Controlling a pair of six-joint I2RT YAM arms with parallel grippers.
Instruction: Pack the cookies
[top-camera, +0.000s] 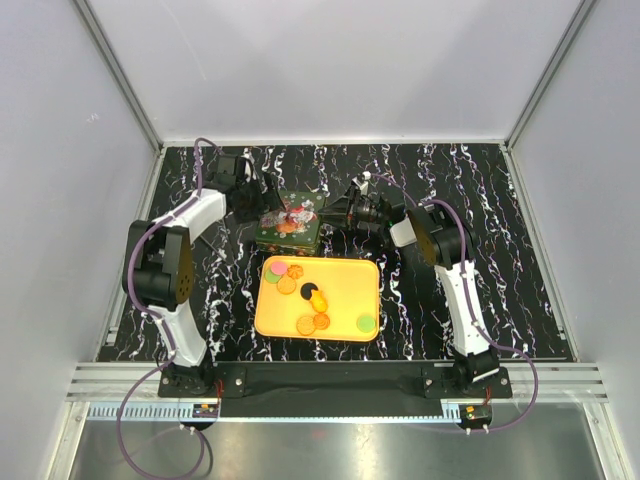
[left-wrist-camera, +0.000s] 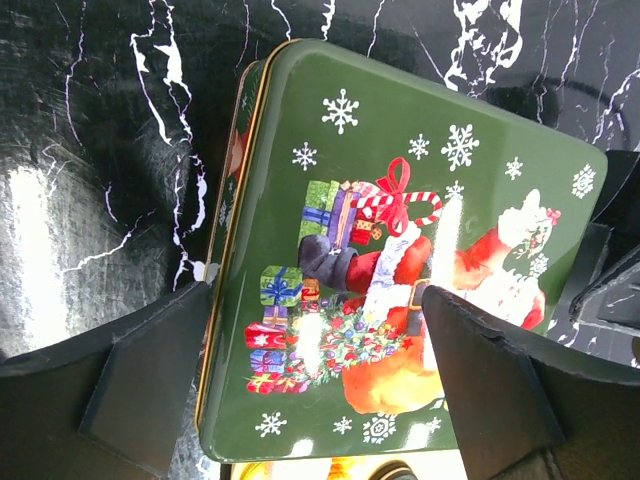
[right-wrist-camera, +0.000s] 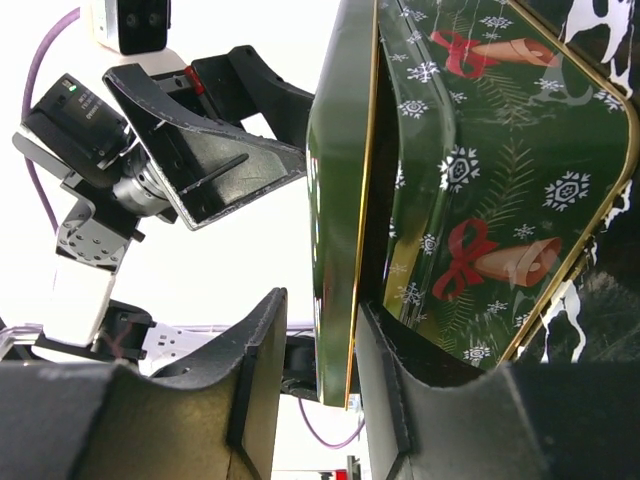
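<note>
Cookies (top-camera: 305, 325) lie loose on an orange tray (top-camera: 345, 282) in the top view. They are small flat discs, about nine countable, mostly orange or golden-brown. One pink and one green sit at the far left corner, a black one touches a yellow one near the middle, two orange ones lie side by side at the near edge, and a second green one sits alone at the near right corner. Just beyond the tray, on the black marbled table (top-camera: 480, 200), stands a green Christmas tin (top-camera: 290, 225), with the left gripper (top-camera: 262, 200) at its far left side and the right gripper (top-camera: 335, 213) at its right side. From the left wrist, the tin's lid (left-wrist-camera: 400, 180) fills the frame, dark green with white snowflakes, wrapped gifts and a Santa figure. The left gripper's jaws are spread wide and grasp nothing, one finger outside the lid's edge and the other in front of its face. A sliver of the tray shows past the lid, with parts of a yellow-orange cookie and a black one visible. From the right wrist, the lid is seen edge-on, parted from the tin's body by a dark gap. The right gripper's jaws stand partly apart on either side of that edge, with a strip of bright background between one finger and the rim, so nothing is clamped.
</note>
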